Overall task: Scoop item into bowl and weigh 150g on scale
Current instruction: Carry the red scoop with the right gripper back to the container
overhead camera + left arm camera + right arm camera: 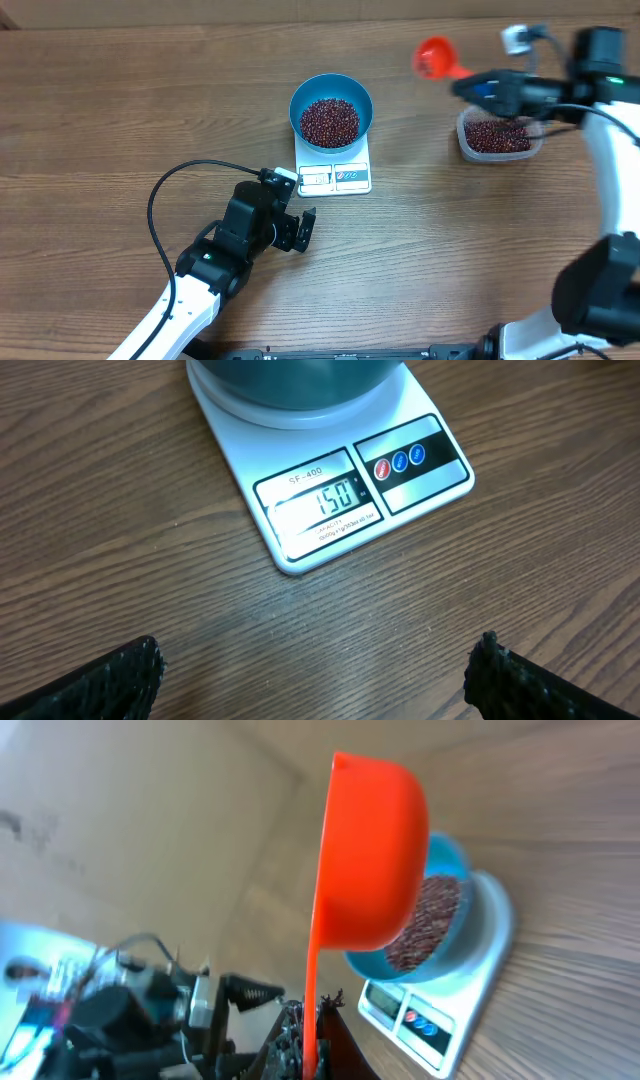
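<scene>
**Table** (120,100): brown wood-grain top.

**Scale** (335,178): white and flat, at mid-table. The display is on its near edge and reads 150 in the left wrist view.

**Bowl** (331,82): blue and round, standing on the far part of the scale.

**Beans** (330,121): a dark red-brown heap inside the bowl. A second lot lies in the tub.

**Tub** (500,158): clear plastic, far right, well apart from the scale.

**Scoop** (436,57): red with a red handle. It is held in the air between bowl and tub, its cup upright.

**Left gripper** (300,228): on the near side, close to the scale's front edge. The jaws are spread wide and hold nothing. Its black fingertips (130,670) show at both lower corners of its own view.

**Right gripper** (490,88): far right, over the tub's left edge, clamped tight on the scoop's handle.
</scene>
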{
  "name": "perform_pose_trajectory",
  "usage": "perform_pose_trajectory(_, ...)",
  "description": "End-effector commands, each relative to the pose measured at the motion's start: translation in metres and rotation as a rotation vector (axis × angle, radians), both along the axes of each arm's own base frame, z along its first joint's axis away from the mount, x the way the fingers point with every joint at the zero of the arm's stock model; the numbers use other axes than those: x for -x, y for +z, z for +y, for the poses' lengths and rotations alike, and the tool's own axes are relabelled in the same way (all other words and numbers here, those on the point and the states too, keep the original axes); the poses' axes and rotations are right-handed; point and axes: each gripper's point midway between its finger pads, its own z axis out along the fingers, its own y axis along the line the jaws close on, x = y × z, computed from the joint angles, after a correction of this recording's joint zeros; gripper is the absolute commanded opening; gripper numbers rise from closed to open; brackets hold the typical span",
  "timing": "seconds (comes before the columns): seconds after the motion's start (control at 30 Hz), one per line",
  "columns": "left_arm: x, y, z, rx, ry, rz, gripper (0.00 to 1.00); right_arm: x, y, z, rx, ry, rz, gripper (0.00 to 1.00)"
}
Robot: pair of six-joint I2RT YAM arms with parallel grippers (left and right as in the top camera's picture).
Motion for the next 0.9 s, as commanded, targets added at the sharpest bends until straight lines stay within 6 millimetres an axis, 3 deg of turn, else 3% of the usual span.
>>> perform_pose_trajectory(0.0,0.000,-0.003,0.003,0.000,0.019,0.011,1.00,0.013,0.038,-0.041,-0.006,-0.089,-0.109,0.04)
perform_pose_trajectory(0.17,0.000,-0.003,0.003,0.000,0.019,0.011,1.00,0.026,0.025,-0.109,0.041,-0.292,-0.015,0.04)
perform_pose_trajectory(0.33,0.000,-0.003,0.003,0.000,0.019,0.011,1.00,0.040,-0.019,-0.150,0.238,-0.438,0.176,0.04)
perform_pose_trajectory(0.6,0.000,-0.003,0.003,0.000,0.019,0.011,1.00,0.042,-0.091,-0.163,0.655,-0.599,0.485,0.04)
perform_pose_trajectory(0.73,0.000,-0.003,0.003,0.000,0.019,0.011,1.00,0.030,-0.105,-0.145,0.821,-0.627,0.493,0.04)
perform_pose_trajectory(0.87,0.000,-0.003,0.003,0.000,0.019,0.011,1.00,0.027,-0.113,-0.144,1.034,-0.710,0.518,0.04)
